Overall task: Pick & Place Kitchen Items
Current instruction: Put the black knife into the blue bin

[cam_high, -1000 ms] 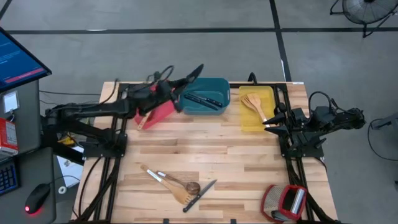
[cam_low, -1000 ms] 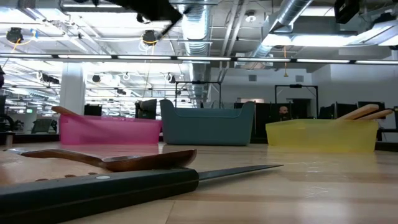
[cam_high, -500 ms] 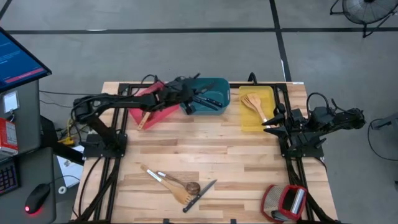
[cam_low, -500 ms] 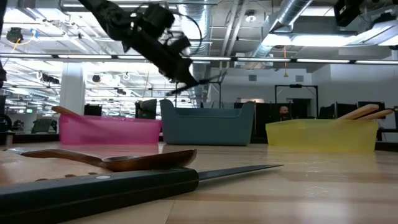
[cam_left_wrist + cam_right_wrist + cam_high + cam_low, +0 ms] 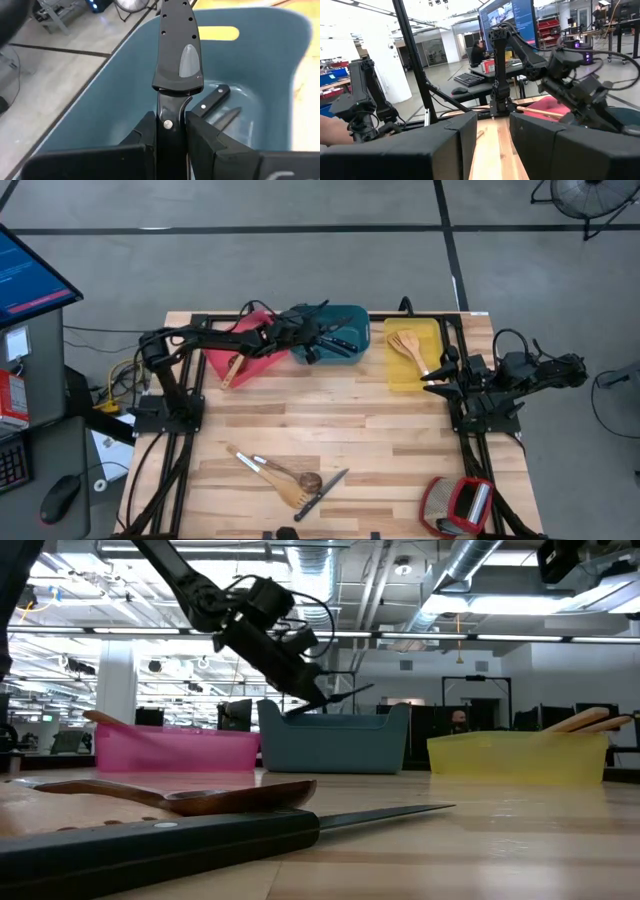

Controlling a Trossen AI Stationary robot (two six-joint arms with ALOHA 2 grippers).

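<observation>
My left gripper [image 5: 308,340] is over the teal tray [image 5: 350,318], shut on a black-handled knife whose blade wears a black cover [image 5: 177,55]. The low view shows this gripper [image 5: 318,698] just above the tray's rim [image 5: 335,718]. Another black-handled knife [image 5: 212,100] lies on the teal tray's floor. Wooden spatulas [image 5: 408,348] lie in the yellow tray [image 5: 400,380]. A wooden spoon [image 5: 232,370] leans out of the red tray [image 5: 255,360]. My right gripper [image 5: 432,382] waits open at the table's right edge beside the yellow tray. My left gripper pinches the knife's black handle [image 5: 168,125] between its two fingers, at the rivet close to the covered blade. The fingers come slanting down from the table's left and lie along the knife. The knife sticks out ahead of them, lifted clear above the tray floor.
A wooden spatula, a wooden spoon [image 5: 300,480] and a black-handled knife [image 5: 322,492] lie on the table near its front edge. The knife [image 5: 200,835] fills the low view's foreground. A red-and-silver object [image 5: 458,505] sits at the front right corner.
My left gripper has come down from high above the table and gone toward the right, to just above the teal tray, carrying the covered knife. The knife has dropped from well above the trays to rim height.
</observation>
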